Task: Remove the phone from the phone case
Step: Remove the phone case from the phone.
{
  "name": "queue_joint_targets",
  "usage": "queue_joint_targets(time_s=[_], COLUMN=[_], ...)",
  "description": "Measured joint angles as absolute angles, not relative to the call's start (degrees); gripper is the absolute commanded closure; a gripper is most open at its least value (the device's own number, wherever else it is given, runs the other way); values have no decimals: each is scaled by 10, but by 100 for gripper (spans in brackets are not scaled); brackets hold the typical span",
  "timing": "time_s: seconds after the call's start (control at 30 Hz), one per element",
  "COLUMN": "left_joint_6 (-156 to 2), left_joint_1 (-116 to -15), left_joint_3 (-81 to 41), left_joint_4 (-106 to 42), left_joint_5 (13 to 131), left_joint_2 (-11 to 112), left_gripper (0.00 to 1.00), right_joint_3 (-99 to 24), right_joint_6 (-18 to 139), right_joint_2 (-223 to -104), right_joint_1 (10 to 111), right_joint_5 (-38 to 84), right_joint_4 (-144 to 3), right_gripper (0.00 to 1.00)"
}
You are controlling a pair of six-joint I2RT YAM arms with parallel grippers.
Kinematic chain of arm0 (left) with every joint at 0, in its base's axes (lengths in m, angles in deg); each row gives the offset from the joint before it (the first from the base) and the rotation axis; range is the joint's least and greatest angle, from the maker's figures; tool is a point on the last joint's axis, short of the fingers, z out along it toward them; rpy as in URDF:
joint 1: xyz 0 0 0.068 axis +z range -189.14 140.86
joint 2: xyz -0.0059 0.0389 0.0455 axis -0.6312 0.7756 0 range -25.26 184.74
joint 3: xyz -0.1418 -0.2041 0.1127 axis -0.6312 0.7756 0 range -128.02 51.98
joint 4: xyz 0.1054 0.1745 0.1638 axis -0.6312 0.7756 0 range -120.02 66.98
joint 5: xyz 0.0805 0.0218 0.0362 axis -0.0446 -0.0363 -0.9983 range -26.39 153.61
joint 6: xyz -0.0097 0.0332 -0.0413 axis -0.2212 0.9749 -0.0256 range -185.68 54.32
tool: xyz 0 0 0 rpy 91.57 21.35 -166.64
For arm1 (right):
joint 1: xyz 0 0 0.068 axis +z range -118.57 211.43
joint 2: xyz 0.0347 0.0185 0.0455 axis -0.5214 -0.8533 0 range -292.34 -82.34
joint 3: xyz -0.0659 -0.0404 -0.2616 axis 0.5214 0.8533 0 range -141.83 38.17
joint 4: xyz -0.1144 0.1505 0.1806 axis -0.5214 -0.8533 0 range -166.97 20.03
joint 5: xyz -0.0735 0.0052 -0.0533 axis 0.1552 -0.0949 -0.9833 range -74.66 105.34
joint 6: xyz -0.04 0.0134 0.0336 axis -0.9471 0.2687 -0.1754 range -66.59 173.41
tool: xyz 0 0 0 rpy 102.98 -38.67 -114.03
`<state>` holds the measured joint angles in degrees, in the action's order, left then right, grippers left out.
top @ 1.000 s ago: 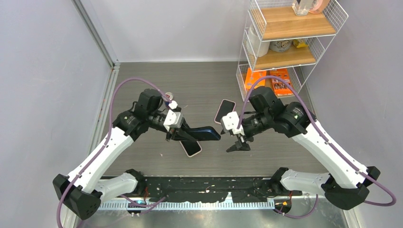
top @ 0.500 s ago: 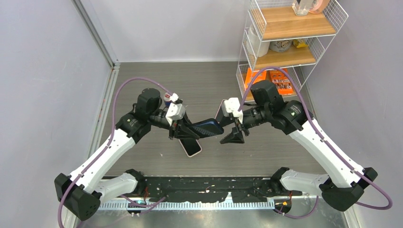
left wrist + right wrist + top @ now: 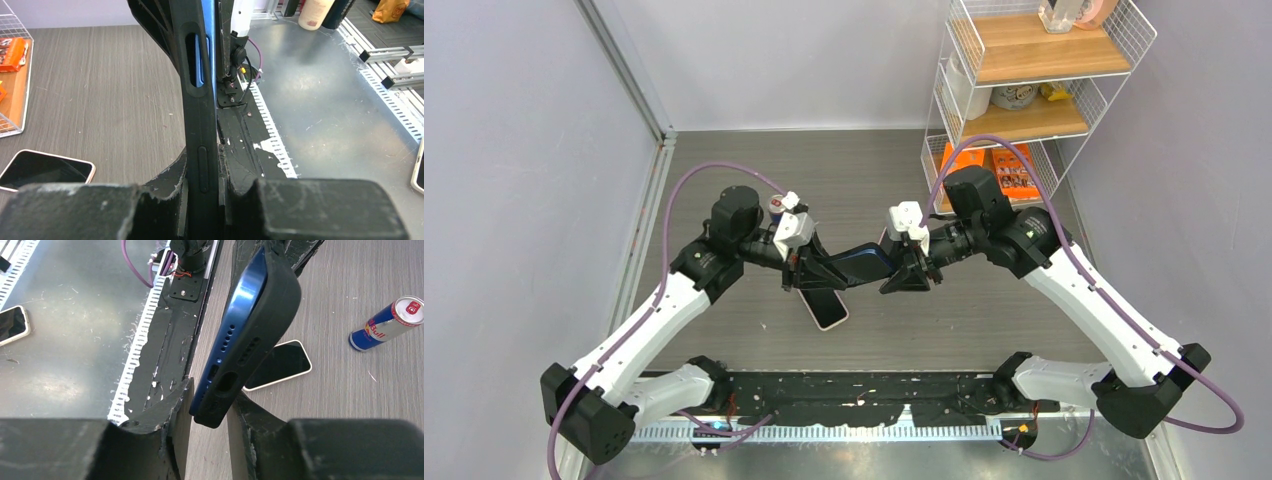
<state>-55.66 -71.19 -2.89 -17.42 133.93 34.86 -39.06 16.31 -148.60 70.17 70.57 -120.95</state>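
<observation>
The right pincer [image 3: 906, 274] has swung in since a second ago, jaws now flanking the free end of the phone [image 3: 240, 315] in its phone case [image 3: 864, 264]; whether it grips cannot be told. The left pincer [image 3: 816, 272] stays clenched on the phone case's other end.

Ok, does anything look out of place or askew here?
Yes, though the energy drink can stands upright on the table, with no spill visible. The blue phone sits askew in its black phone case: in the right wrist view, its bottom edge stands out past the case's rim.
</observation>
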Motion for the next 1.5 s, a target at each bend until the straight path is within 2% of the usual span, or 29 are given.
queue_joint_targets(time_s=[0.2,0.4,0.7,1.03,1.27,1.5], left_joint_6=[-564,-573,-578,-547,-392,-307], left_joint_1=[-712,-711,-710,-716,-728,-731], left_joint_3=[-17,-11,-9,-3,-49,-68], left_joint_4=[-184,-190,-193,-180,-31,37], left_joint_5=[1339,1338,1345,1359,1343,1336], left_joint_2=[348,348,348,348,349,349], left_gripper=[100,100,100,100,100,100], right_joint_3=[-391,-391,-392,-426,-450,-465], right_joint_6=[169,172,127,23,-55,-106], right_joint_2=[-1486,-1486,-1488,-1514,-1538,-1550], right_joint_1=[698,695,695,700,714,726], right_joint_5=[706,704,712,721,722,719], right_joint_4=[-1206,-1203,-1216,-1291,-1346,-1370], right_gripper=[67,83,93,95,95,95])
